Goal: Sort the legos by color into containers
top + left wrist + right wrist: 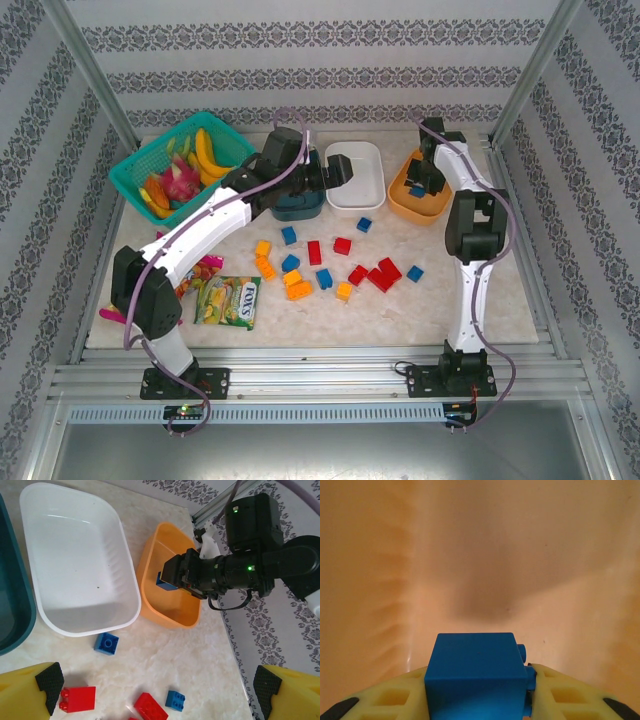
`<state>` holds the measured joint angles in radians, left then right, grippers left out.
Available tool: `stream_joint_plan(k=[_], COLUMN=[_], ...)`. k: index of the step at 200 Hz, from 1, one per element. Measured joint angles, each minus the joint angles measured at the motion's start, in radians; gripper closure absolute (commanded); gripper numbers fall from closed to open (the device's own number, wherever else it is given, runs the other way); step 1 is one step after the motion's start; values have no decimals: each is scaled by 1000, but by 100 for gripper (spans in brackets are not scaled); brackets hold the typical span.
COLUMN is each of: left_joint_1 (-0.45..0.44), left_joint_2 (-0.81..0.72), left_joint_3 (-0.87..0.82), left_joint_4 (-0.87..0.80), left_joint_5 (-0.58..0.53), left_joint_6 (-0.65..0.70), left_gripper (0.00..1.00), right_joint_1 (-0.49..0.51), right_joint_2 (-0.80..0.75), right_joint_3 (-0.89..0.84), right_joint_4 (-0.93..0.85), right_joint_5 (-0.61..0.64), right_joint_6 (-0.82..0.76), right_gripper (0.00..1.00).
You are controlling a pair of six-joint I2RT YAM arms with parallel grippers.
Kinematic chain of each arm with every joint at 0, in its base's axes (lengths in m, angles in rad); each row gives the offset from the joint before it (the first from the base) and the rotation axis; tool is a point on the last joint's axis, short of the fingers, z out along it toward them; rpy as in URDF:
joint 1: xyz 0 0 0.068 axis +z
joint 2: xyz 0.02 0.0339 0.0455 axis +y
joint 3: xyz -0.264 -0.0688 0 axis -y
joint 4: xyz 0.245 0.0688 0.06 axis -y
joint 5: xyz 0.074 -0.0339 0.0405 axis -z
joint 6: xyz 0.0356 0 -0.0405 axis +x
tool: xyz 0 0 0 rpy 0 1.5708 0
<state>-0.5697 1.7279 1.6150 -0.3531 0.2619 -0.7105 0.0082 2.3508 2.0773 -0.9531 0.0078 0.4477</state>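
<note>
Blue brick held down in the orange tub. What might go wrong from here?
The right tool holds the blue brick low inside the orange tub; withdrawing may catch the wall and shift the tub.
Blue in an orange tub may leave the orange-yellow bricks without a matching container.
The open left tool hovers by the neighbouring white tub; arms could clash.

Each arm (205, 228) has white links, black joints, a purple cable (511, 235), and yellow fingers (20, 697) with black pads (50, 680).

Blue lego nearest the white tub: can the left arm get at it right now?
Probably yes. The left gripper is open and empty, and the blue lego sits alone on bare table, with nothing over it.
</note>
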Motion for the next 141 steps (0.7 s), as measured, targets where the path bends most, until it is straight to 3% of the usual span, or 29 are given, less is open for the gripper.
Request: stream_joint_plan(k=[23,80,114,141], left_joint_1=[7,25,48,68], left_joint_2=[14,10,-61,-151], left_joint_3=[7,18,-24,-109], left_joint_4=[-7,-86,-216,-352], left_joint_5=[0,-20,-105,-189], left_joint_6=[0,-1,-5,-5], left_gripper=[0,3,8,11], right_joint_1=[-2,3,61,217], right_joint_2=[38,-32,-377,-772], right_joint_3=[42,65,-166,-497], right_joint_4=[-33,-54,80,324], right_joint_5=[-5,-13,-13,-46], right_joint_6=[0,-2,-8,-25], right_gripper=[38,37,35,28])
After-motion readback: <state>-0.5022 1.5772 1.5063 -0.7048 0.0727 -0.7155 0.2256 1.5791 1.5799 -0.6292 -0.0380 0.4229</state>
